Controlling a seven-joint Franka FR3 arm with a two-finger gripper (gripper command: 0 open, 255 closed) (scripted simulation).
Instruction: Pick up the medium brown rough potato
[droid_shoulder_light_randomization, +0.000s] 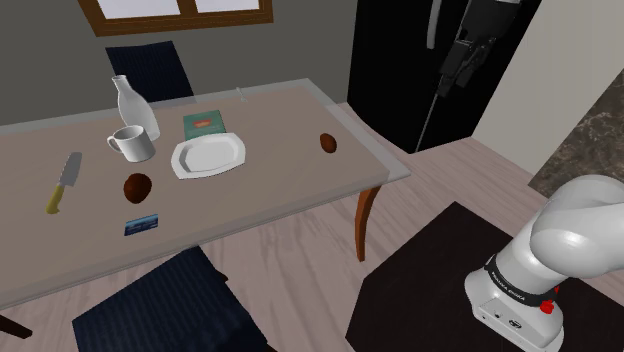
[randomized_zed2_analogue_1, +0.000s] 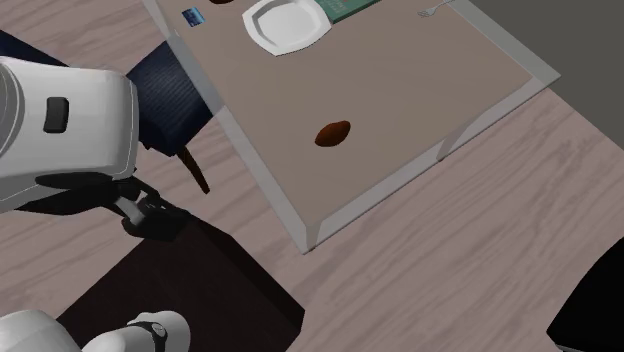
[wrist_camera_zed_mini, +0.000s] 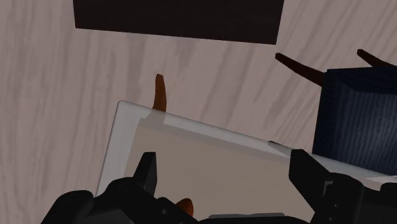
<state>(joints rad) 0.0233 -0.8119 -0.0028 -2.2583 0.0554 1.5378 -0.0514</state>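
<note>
Claw (wrist_camera_zed_mini: 226, 168) of mine hangs released above the tabletop (wrist_camera_zed_mini: 203, 156) corner; potato (droid_shoulder_light_randomization: 328, 143), centre-right in the shoulder view, lies untouched. Approach, descent and grasp remain, I judge.

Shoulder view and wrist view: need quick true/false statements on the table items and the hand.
1. The hand is open and holds nothing. True.
2. The mug stands on the plate. False: it stands on the table, beside the plate.
3. A brown potato lies on the table, apart from the plate. True.
4. The knife lies on the book. False: it lies on bare table, well away from the book.
5. The hand touches the brown potato. False: it hangs well clear of it.
</note>
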